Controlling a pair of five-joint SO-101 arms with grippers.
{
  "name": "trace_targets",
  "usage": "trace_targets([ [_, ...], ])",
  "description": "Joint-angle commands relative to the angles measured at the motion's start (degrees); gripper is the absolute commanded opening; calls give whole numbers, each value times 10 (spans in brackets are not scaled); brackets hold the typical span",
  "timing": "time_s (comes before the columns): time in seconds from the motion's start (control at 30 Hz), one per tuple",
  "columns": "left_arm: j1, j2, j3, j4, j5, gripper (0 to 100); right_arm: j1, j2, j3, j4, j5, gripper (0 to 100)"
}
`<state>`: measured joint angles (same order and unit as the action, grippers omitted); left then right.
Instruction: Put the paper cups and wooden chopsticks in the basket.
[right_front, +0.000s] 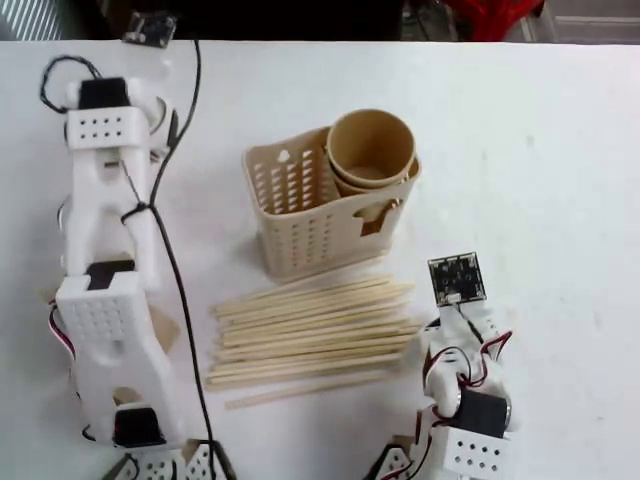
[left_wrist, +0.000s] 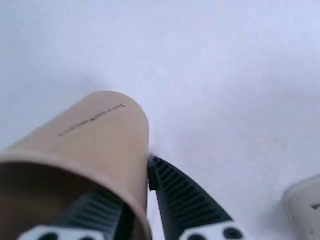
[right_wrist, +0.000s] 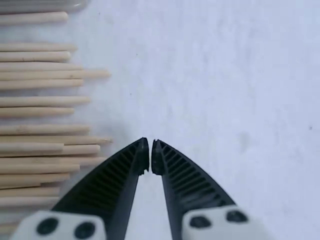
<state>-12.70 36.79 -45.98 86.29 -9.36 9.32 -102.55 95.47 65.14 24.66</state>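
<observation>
Right gripper (right_wrist: 150, 156) clenched, empty, just beside the chopsticks (right_wrist: 45, 100), which lie loose on the desk (right_front: 540, 150), none binned yet. Left gripper (left_wrist: 136, 192) grasps a paper cup (left_wrist: 95, 130) by its wall, likely for carrying. Farther off, the basket (right_front: 300, 215) holds two nested cups (right_front: 370, 150).

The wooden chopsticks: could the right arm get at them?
Probably yes: the pale wooden chopsticks lie loose on the white table beside the right gripper, nothing between them; its jaws would need opening.
</observation>
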Motion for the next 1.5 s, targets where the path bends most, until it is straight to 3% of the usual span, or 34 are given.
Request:
trace_targets([
  [0.0,18,-7,-215,163,-2,23,-1,-7,-3,0,-3,25],
  [0.13,51,-54,-282,164,-1,22,-1,-7,-7,1,-3,25],
  [0.23,112,-134,-227,164,2,22,-1,-7,-8,1,-3,25],
  [0.5,359,-385,-56,158,-1,22,-5,-7,-5,0,-3,25],
  [0.63,436,-413,-14,135,-2,24,-6,-7,-5,0,-3,25],
  [0.9,487,-400,62,35,-62,27,-6,-7,-5,0,-3,25],
  [1.07,484,-353,64,34,-62,37,-6,-7,-5,0,-3,25],
  [1.23,465,-328,63,39,-62,128,-6,-7,-4,0,-3,25],
  [1.47,459,-325,47,33,-65,129,-6,-7,-4,0,-3,25],
])
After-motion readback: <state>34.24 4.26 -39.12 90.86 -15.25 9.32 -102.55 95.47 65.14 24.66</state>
